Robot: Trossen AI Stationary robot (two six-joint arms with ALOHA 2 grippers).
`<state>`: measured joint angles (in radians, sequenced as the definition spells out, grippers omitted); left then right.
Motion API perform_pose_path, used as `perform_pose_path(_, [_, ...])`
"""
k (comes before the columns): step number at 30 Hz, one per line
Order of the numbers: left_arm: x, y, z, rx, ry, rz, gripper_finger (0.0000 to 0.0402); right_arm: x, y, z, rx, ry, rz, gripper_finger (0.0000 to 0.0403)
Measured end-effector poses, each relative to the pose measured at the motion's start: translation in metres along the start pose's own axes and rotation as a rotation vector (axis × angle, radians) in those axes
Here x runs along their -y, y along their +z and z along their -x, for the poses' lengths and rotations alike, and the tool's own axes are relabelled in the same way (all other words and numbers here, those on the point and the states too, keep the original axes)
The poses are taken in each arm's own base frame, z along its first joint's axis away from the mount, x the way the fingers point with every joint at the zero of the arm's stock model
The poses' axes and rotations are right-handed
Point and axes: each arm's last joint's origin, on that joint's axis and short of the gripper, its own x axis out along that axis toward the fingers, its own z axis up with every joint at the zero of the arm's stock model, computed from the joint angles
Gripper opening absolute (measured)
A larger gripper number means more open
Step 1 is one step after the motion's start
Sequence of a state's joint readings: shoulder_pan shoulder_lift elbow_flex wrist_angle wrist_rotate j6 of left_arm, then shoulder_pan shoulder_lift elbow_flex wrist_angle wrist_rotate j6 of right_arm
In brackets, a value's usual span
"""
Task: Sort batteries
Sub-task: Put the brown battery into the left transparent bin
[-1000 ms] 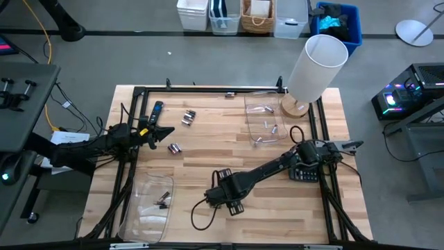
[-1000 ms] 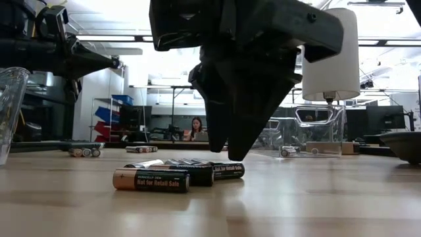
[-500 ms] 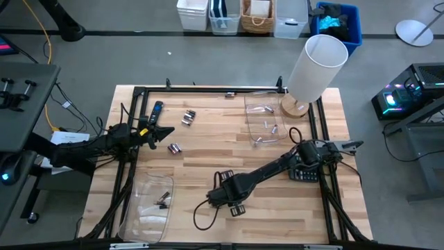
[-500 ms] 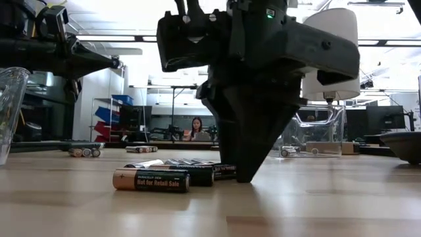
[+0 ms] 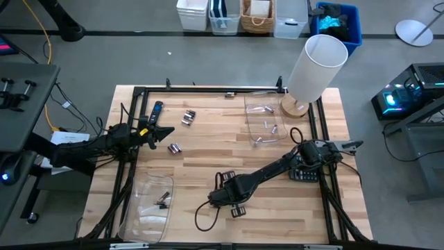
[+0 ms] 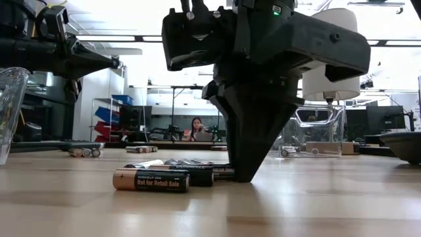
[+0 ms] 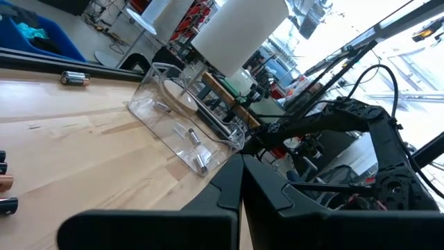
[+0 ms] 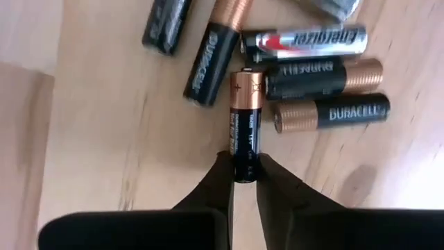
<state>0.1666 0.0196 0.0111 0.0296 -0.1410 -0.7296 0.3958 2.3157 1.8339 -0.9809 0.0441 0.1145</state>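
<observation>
Several batteries (image 8: 305, 75), dark with copper ends and one silvery, lie in a cluster on the wooden table. My right gripper (image 8: 244, 170) stands at the near edge of that cluster, pointing down, shut on one dark battery (image 8: 245, 118). In the low view it (image 6: 245, 175) reaches the tabletop at the right end of the battery row (image 6: 151, 180). More batteries lie at the far left (image 5: 187, 117) and left of centre (image 5: 175, 148). My left gripper (image 5: 166, 131) hovers shut at the table's left. My right gripper pinches the battery's dark end (image 8: 245, 165) between its two fingertips (image 8: 220, 172), which come from above and point down. The copper end points away from the fingers toward the cluster. The battery lies flat on the table.
A clear bin (image 5: 263, 121) at the far right holds silvery batteries. Another clear bin (image 5: 149, 201) at the near left holds dark ones. A white lamp (image 5: 312, 69), a calculator (image 5: 304, 172) under the right arm and a remote (image 5: 156, 111) also stand on the table.
My right gripper has come down to the tabletop at the battery cluster and shut, its fingers closing on the dark end of one battery. The other batteries have stayed where they were.
</observation>
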Motion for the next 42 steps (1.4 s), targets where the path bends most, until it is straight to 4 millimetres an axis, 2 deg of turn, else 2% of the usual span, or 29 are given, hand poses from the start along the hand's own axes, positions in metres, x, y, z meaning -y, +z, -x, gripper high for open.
perform_pose_path(4, [0.000,0.000,0.000,0.000,0.000,0.000,0.0000,0.002,-0.014,0.015,-0.104,-0.010,0.039,0.0030])
perform_pose_path(7, [0.000,0.000,0.000,0.000,0.001,0.000,0.0000,0.004,-0.024,0.048,-0.112,-0.023,0.028,0.0030])
perform_pose_path(10, [0.000,0.000,0.000,0.000,0.000,0.000,0.0000,0.012,-0.029,0.081,-0.045,-0.060,0.008,0.0030])
perform_pose_path(15, [0.000,0.000,0.000,0.000,0.000,0.000,0.0000,0.045,-0.012,0.101,0.204,-0.133,-0.164,0.0030])
perform_pose_path(18, [0.000,0.000,0.000,0.000,0.000,0.000,0.0000,0.062,0.011,0.101,0.424,-0.121,-0.223,0.0030])
perform_pose_path(23, [0.000,0.000,0.000,0.001,0.000,0.000,0.0000,0.074,0.050,0.105,0.827,-0.031,-0.343,0.0030])
perform_pose_path(29, [0.000,0.000,0.000,0.000,0.000,0.000,0.0000,0.081,0.074,0.105,1.117,0.104,-0.482,0.0030])
perform_pose_path(32, [0.000,0.000,0.000,0.001,0.000,0.000,0.0000,0.081,0.083,0.094,1.189,0.156,-0.500,0.0030])
perform_pose_path(37, [0.000,0.000,0.000,-0.001,0.000,0.000,0.0000,0.080,0.091,0.060,1.177,0.159,-0.470,0.0030])
perform_pose_path(42, [0.000,0.000,0.000,0.000,0.000,0.000,0.0000,0.078,0.094,0.047,1.171,0.264,-0.546,0.0030])
